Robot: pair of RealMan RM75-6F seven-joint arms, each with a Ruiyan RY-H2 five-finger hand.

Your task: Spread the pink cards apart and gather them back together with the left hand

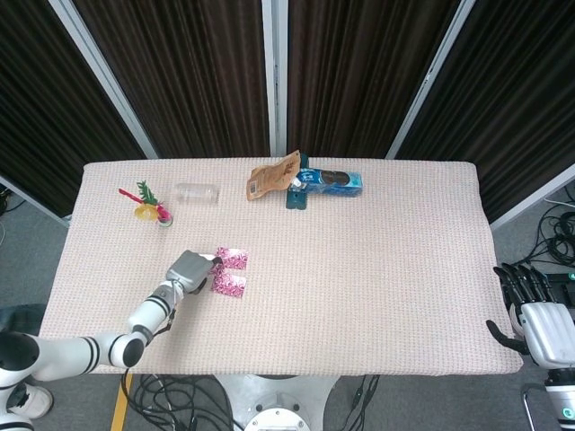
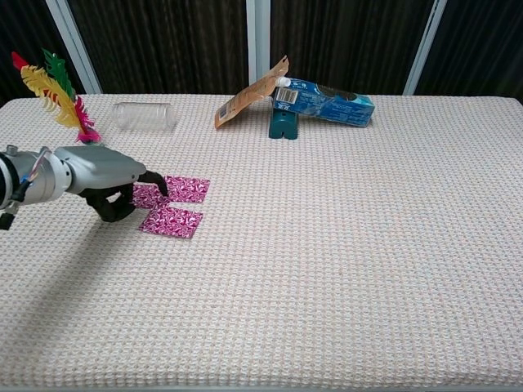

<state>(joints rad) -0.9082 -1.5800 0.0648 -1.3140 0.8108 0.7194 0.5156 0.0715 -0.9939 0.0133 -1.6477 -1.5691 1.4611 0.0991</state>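
Observation:
Pink patterned cards lie on the table's left part. One card (image 2: 189, 189) lies farthest from me, another card (image 2: 172, 221) nearer, and a third card (image 2: 145, 196) sits partly under my left hand's fingertips. In the head view I see the upper card (image 1: 234, 259) and the lower card (image 1: 228, 285). My left hand (image 2: 105, 177) (image 1: 188, 269) rests palm down just left of them, its curved fingers touching the third card and holding nothing. My right hand (image 1: 536, 316) hangs off the table's right edge, holding nothing.
At the back stand a blue box (image 1: 330, 182) on a teal stand with a brown packet (image 1: 270, 176) leaning on it. A clear cup (image 1: 198, 193) lies on its side, and a feather toy (image 1: 148, 205) sits at the back left on the woven table cover (image 1: 377, 269).

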